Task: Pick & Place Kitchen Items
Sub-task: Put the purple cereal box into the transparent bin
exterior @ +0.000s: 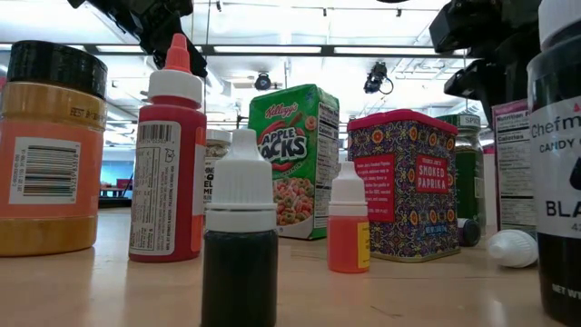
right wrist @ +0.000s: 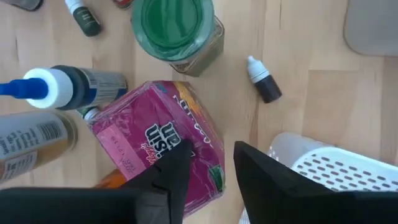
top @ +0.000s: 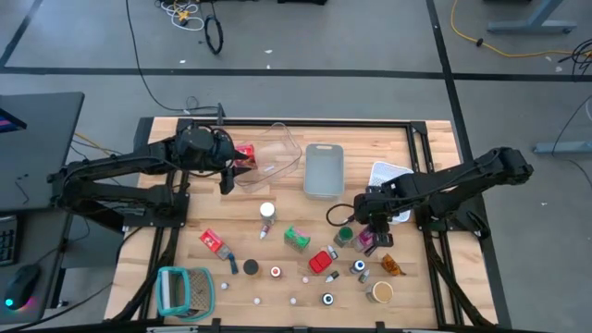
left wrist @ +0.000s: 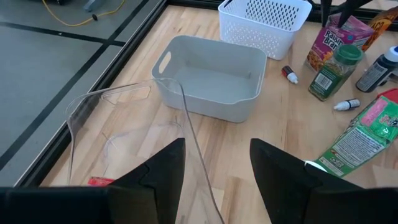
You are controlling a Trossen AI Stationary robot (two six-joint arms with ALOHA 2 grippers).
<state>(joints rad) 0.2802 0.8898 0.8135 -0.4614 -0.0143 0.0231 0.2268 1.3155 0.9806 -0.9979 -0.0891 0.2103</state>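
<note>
Dark liquid fills the small dropper bottle [exterior: 240, 238] nearest the low camera, with a little orange dropper bottle [exterior: 348, 221] just behind it. Beyond stand a red squeeze bottle [exterior: 167, 154], an orange jar with a black lid [exterior: 48, 150], an Apple Jacks box [exterior: 292, 162] and a smoked paprika tin [exterior: 402, 184]; only this view lets the labels be read. A black bottle [exterior: 558, 173] is cut off at its edge.

From above, these kitchen items lie scattered on the near half of the wooden desk [top: 425, 148], beside a teal-and-white ribbed holder [top: 183, 291].

The right claw [top: 367, 225] hangs close over a pink box [right wrist: 160, 145], its fingers [right wrist: 264, 175] narrowly apart and gripping nothing. The wrist camera shows a green-lidded jar [right wrist: 179, 28] and a dark dropper bottle [right wrist: 263, 79] just beside that box. Whether the fingers touch the box cannot be told.

Farther back, the left claw [top: 228, 171] sits at the rim of the clear bin [top: 271, 157], fingers [left wrist: 163, 169] partly open and empty. A red packet [top: 245, 154] lies in that bin, mostly hidden in the wrist view. Beyond are the grey bin [left wrist: 211, 76] and the white basket [left wrist: 265, 23].
</note>
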